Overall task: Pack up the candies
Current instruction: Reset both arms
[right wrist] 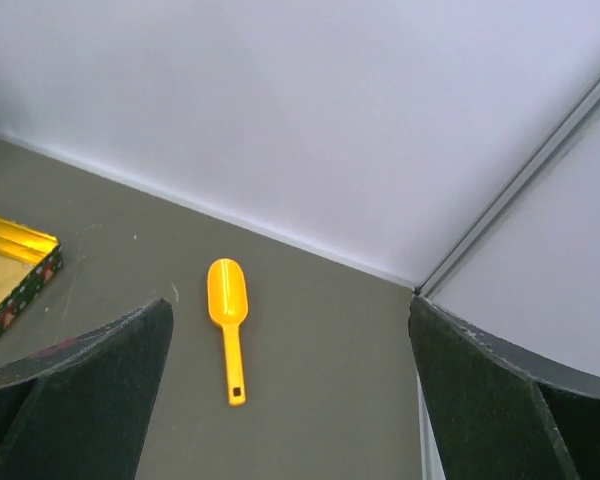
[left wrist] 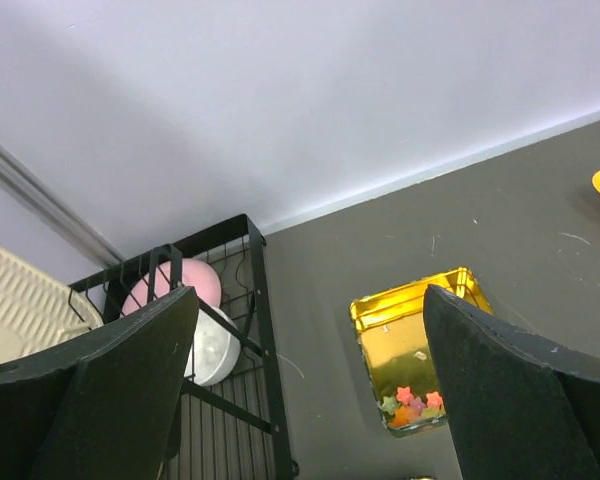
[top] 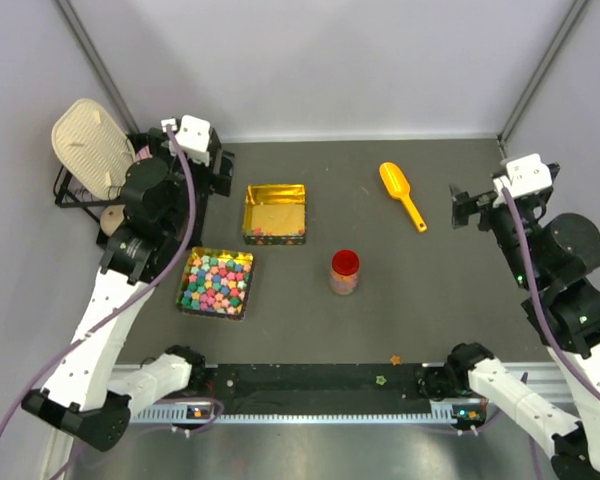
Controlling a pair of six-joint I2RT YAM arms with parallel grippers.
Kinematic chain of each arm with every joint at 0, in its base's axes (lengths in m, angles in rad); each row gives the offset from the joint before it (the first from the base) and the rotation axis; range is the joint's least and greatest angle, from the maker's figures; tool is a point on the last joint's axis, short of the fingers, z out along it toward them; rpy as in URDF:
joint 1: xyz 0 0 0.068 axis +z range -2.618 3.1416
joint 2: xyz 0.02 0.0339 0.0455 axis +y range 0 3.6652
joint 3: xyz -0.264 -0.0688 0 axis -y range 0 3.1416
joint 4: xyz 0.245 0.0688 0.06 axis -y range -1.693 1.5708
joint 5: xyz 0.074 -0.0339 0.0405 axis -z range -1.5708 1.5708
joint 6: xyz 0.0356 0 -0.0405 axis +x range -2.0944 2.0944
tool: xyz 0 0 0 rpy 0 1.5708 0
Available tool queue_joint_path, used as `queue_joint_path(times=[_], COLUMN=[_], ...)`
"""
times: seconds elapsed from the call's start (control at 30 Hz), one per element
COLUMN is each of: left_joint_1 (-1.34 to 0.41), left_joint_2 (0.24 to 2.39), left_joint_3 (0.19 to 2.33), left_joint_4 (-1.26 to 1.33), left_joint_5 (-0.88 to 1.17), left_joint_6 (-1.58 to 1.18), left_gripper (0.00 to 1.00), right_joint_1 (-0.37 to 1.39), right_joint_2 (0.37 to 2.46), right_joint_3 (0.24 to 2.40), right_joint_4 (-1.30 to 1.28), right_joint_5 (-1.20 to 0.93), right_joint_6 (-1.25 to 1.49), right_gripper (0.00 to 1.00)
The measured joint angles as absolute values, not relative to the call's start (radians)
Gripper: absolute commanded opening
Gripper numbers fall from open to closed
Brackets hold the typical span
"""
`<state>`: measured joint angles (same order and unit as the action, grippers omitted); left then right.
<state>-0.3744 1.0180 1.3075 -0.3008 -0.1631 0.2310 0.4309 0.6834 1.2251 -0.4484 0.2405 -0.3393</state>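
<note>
Fingers (left wrist: 110,390) of the left gripper (left wrist: 308,300) fill both bottom corners of the left wrist view. They're spread wide with nothing between them. Past them is the gold tin (left wrist: 410,340), lid off, with a little clump of candies (left wrist: 412,402) tucked into one corner: pink, orange and green stars. What shows of the rest of its floor is bare gold. Off to the left is a black wire rack (left wrist: 260,300) with something pink and something white in it, can't tell what.

Right wrist view: the right gripper (right wrist: 288,305) is wide open too, holding nothing, up over the grey table (right wrist: 330,400). The orange scoop (right wrist: 230,335) lies flat out ahead, well apart from the fingers, handle end toward the camera. A corner of the tin peeks in at the left edge.

Top view: the left gripper sits by the rack at the far left, the right one out near the scoop. The tin is mid-table. A tray (top: 183,288) of chunky bright sweets sits just in front of it, slightly left. A red-lidded jar (top: 345,272) stands right of the tray, with orange-ish contents too small to make out. Two loose stars (top: 395,359) lie at the near edge.
</note>
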Motion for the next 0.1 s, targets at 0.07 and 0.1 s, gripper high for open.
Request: queue_joint_path(times=[0.07,0.1], left_joint_1=[-0.374,-0.374], left_joint_2=[1.015,1.015], left_joint_3=[1.308,1.308], left_joint_4=[-0.303,-0.307], left_joint_5=[-0.168,-0.17], left_joint_6=[0.231,0.231], left_gripper=[0.99,0.99], right_joint_1=[0.431,0.431], right_joint_2=[0.686,0.689], right_joint_3=[1.225,1.225], right_joint_4=[-0.45,-0.45], right_joint_5=[0.24,0.239], right_joint_6=[-0.339,-0.339], right_gripper=[0.99,0.99])
